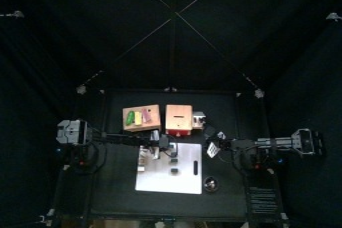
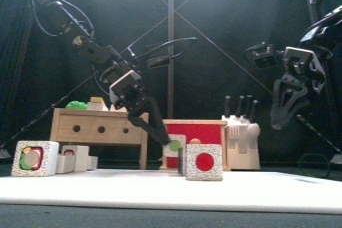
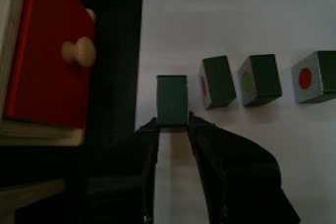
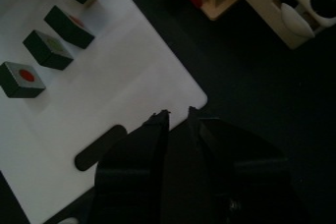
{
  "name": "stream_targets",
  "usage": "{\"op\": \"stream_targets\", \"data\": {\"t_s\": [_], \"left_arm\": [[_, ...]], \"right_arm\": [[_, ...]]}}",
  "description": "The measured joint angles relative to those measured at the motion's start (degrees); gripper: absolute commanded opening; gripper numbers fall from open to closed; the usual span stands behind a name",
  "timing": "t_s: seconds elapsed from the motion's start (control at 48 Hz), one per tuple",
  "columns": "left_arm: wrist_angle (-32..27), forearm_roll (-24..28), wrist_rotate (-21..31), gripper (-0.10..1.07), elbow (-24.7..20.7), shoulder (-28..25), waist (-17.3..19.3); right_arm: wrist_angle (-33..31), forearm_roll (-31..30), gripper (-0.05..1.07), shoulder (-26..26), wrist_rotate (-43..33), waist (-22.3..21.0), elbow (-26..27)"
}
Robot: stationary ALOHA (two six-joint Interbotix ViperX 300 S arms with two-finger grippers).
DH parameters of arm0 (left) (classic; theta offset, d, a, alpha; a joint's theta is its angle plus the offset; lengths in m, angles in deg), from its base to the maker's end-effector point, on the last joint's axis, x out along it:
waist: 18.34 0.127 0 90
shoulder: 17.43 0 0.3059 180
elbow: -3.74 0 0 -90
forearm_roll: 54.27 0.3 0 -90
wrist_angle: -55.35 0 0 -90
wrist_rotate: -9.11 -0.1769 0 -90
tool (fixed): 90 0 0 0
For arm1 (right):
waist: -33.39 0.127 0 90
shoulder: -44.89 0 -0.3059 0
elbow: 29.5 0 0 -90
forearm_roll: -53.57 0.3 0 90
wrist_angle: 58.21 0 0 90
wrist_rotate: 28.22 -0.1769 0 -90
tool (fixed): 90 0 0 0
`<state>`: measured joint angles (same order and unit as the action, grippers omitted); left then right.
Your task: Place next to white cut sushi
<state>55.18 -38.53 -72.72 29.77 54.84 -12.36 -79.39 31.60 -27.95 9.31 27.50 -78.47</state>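
My left gripper (image 3: 171, 120) is shut on a dark green sushi piece (image 3: 171, 98) and holds it low over the white board (image 3: 250, 12), beside the red box (image 3: 46, 51). Three more sushi pieces stand in a row past it: two with red centres and one with a green centre. In the front view the left gripper (image 2: 163, 134) hangs in front of the red box, behind a red-centred piece (image 2: 203, 160). My right gripper (image 4: 178, 135) is shut and empty, raised over the board's right edge (image 2: 281, 112).
A wooden box (image 1: 138, 118) with green items on top and the red box (image 1: 178, 120) stand behind the board. A white knife block (image 2: 241, 132) stands at the right. A colourful-faced piece (image 2: 36, 158) and white pieces (image 2: 76, 158) sit front left.
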Motion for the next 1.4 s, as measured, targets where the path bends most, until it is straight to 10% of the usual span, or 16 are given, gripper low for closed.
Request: {"op": "stream_targets", "data": {"t_s": [0.688,1.396], "left_arm": [[-2.9,-1.8,0.2,0.58,13.6,11.1,0.0],[-2.8,-2.5,0.3,0.75,17.1,12.1,0.7]], "right_arm": [[0.1,2.5,0.65,-1.1,0.0,0.0,0.1],[0.2,2.8,0.65,-4.5,0.0,0.3,2.4]]}}
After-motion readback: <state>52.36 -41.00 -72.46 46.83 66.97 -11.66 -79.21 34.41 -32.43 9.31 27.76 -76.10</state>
